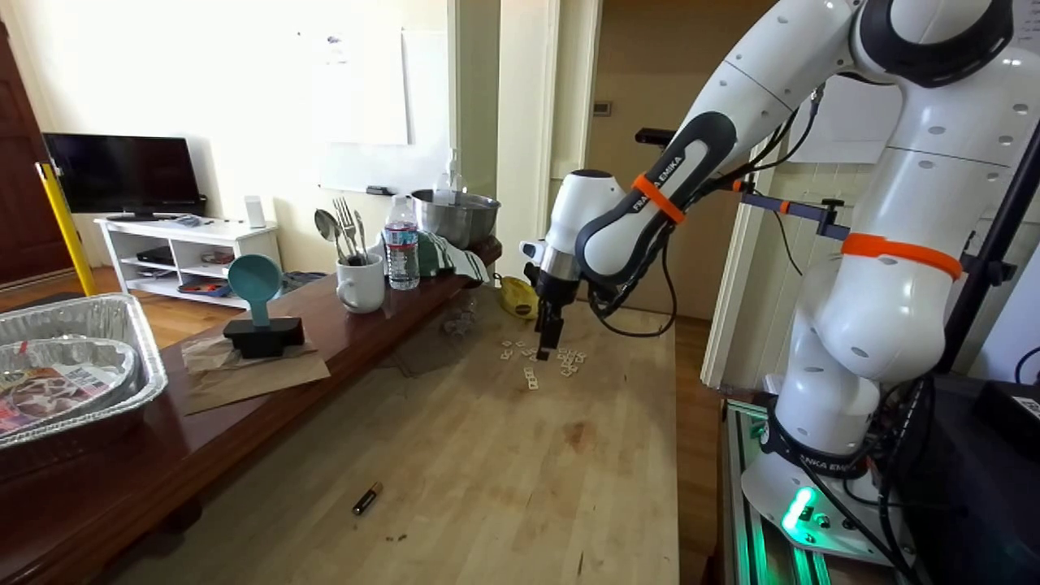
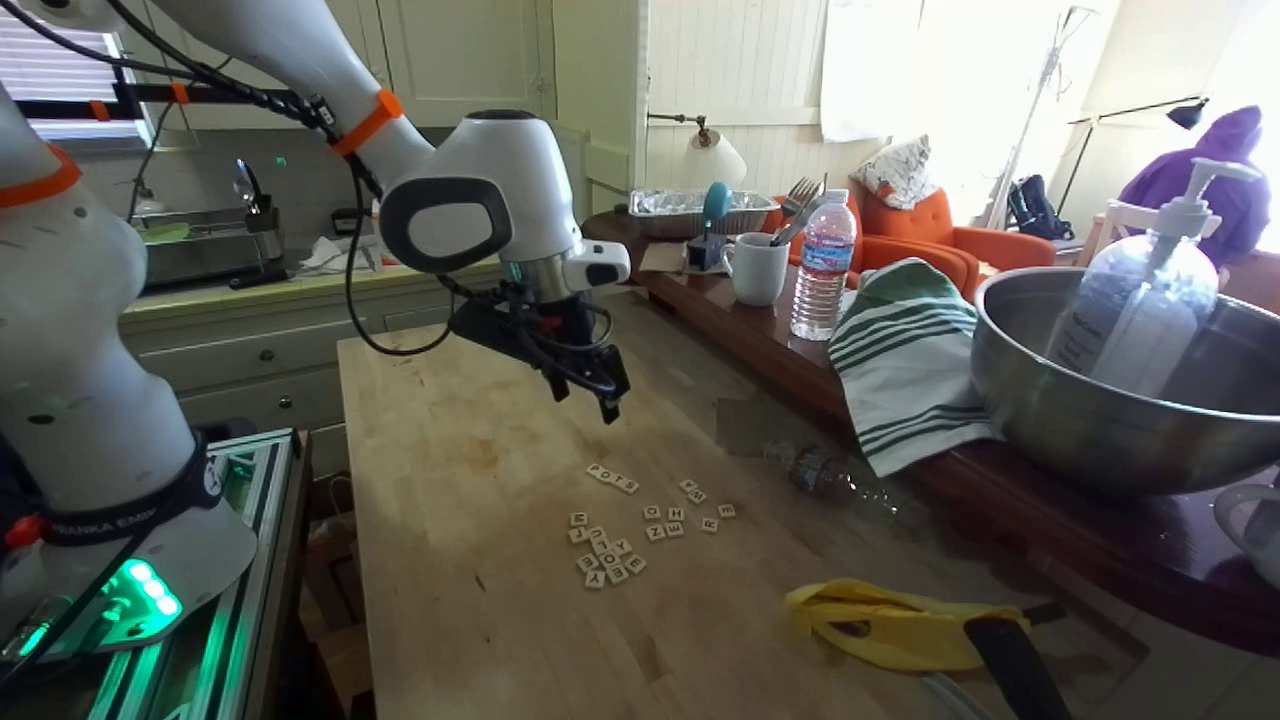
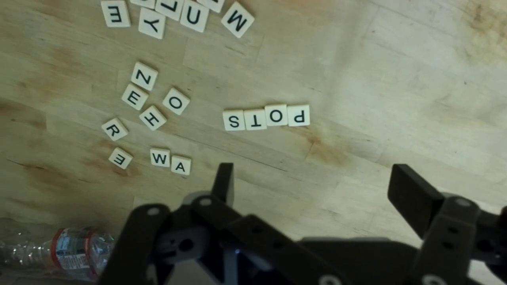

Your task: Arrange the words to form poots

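Note:
The words are small pale letter tiles on the wooden table. In the wrist view a touching row of tiles (image 3: 266, 118) spells POTS, seen upside down, with the O and P set slightly off line. The row also shows in both exterior views (image 1: 530, 379) (image 2: 612, 478). A loose O tile (image 3: 176, 101) lies beside the S end, near loose N, E and H tiles (image 3: 153, 118). Loose R, E, W and A tiles (image 3: 160, 158) lie farther off. My gripper (image 3: 313, 166) is open and empty above the table, also seen in both exterior views (image 1: 548, 345) (image 2: 585, 400).
A cluster of several tiles (image 3: 194, 16) is cut by the wrist view's top edge. A plastic bottle (image 2: 825, 472) lies on the table by the raised dark ledge (image 2: 720, 318). A yellow bag (image 2: 890, 625) lies nearby. A battery (image 1: 367, 498) lies on the table.

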Robot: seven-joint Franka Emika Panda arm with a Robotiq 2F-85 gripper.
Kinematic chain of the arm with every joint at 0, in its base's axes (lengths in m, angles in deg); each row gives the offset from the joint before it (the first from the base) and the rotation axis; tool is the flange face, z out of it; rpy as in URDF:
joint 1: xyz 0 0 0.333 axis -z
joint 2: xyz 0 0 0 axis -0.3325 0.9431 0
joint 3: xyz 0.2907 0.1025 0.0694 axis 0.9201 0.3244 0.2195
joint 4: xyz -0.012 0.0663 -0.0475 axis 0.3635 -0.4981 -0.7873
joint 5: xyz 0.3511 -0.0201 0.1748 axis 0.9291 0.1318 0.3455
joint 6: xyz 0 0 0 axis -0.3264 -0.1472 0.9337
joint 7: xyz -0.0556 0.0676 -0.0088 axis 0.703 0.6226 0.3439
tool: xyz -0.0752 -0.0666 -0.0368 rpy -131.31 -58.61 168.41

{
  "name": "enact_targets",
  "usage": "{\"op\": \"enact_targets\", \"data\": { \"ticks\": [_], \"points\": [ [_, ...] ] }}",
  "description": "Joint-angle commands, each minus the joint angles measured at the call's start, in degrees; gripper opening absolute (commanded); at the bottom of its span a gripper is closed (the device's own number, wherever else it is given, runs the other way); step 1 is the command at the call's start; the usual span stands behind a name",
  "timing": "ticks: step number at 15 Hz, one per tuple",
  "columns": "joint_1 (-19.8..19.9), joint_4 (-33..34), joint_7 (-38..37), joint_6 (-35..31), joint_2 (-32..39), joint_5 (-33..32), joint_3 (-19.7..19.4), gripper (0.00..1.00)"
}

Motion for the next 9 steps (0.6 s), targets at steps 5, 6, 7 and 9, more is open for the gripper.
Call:
{"op": "enact_targets", "data": {
  "ticks": [5, 6, 7, 9],
  "points": [
    [2.32, 4.59, 0.8, -5.51, 9.4, 0.4, 0.6, 0.64],
    [2.73, 5.13, 0.8, -6.42, 10.63, 0.28, 0.76, 0.56],
    [3.14, 5.62, 0.84, -7.0, 11.7, 0.43, 0.98, 0.47],
    [4.04, 6.47, 1.36, -8.03, 13.57, 1.0, 1.62, 0.31]
  ]
}}
